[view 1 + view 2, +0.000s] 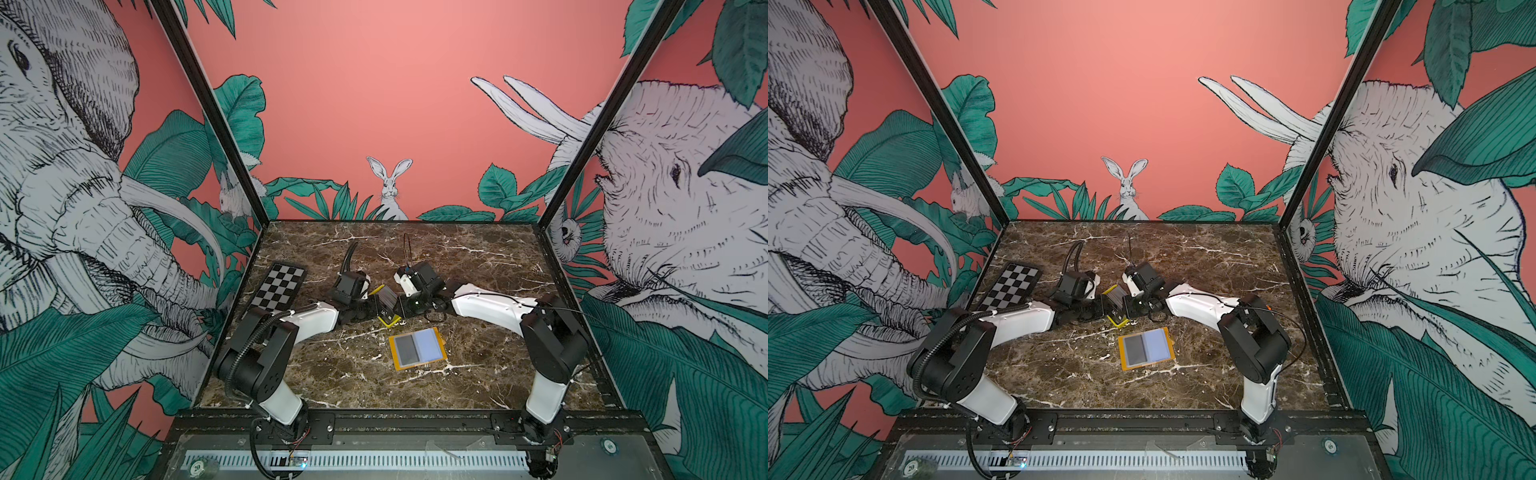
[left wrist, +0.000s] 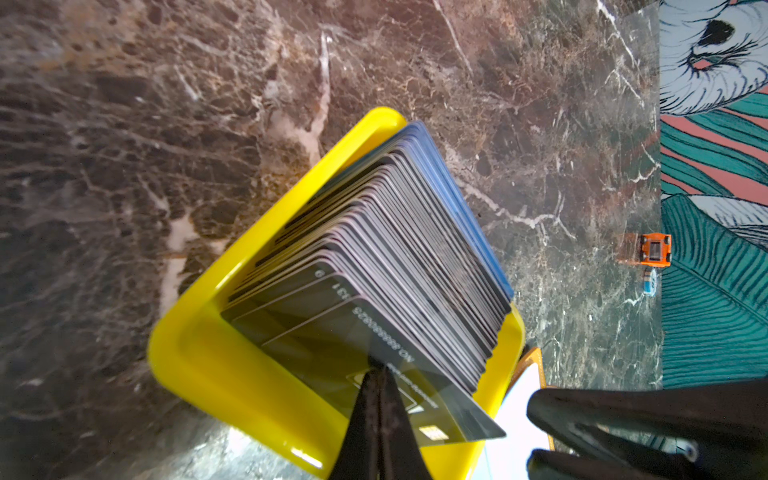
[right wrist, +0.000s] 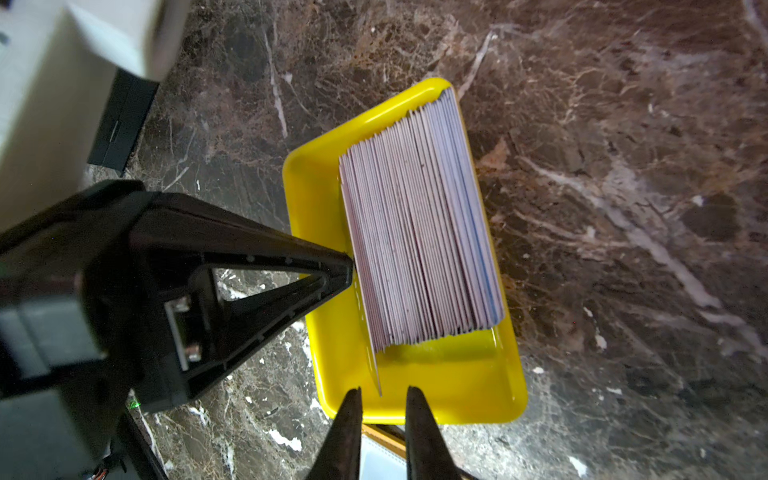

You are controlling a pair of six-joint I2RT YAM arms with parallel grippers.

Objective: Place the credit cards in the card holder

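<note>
Left gripper (image 2: 376, 370) is pinching the front card (image 2: 332, 345); right gripper (image 3: 384, 399) is standing narrowly parted at its free end.

The left jaws are sitting shut on that card, which is leaning off the stack of credit cards (image 3: 419, 232) standing on edge in the yellow tray (image 3: 436, 382). Its long axis is pointing straight at the right gripper, whose jaws are showing a slim gap with the card's corner lying between them, not visibly clamped. The card holder (image 1: 430, 344) is lying open and flat just beside the tray, in front of the right gripper, so that arm is looking nearer for the transfer. Everything is resting on a brown marbled tabletop (image 1: 478, 257), walled by jungle murals.
</note>
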